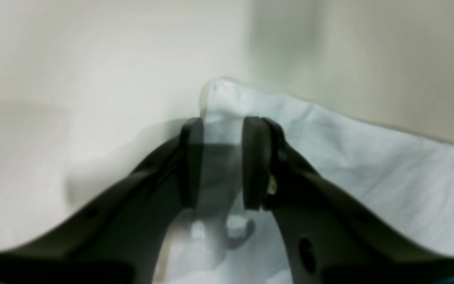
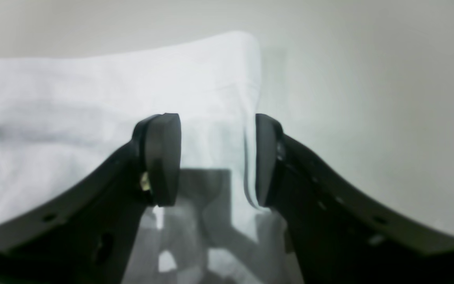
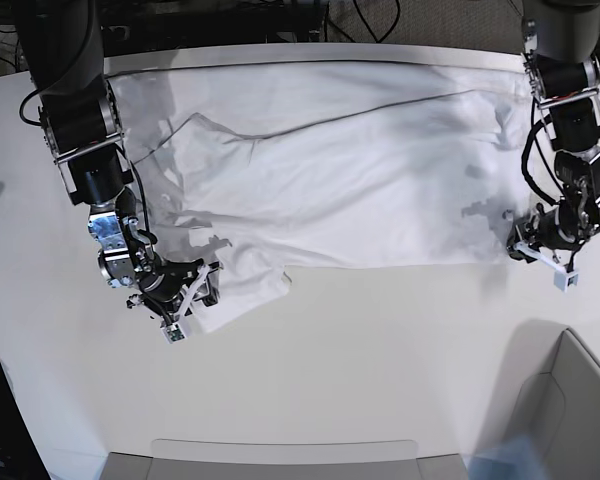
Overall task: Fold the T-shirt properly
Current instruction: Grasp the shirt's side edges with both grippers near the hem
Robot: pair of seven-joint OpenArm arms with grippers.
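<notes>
Spreading across the white table [image 3: 380,380] from nine to three o'clock, the T-shirt [image 3: 350,190] lies wrinkled, soft and light; it will likely sag unless I take it by hemmed corners. My right gripper [image 2: 217,157], at eight o'clock, stands open astride one cloth edge. My left gripper [image 1: 222,161], at three o'clock, stands open over another corner, gripping nothing.

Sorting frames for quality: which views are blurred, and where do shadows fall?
Left wrist view: soft focus, ghosted left gripper. Right wrist view: sharper, right gripper shadowing the T-shirt. Base view: crisp, arm shadows on the table.
</notes>
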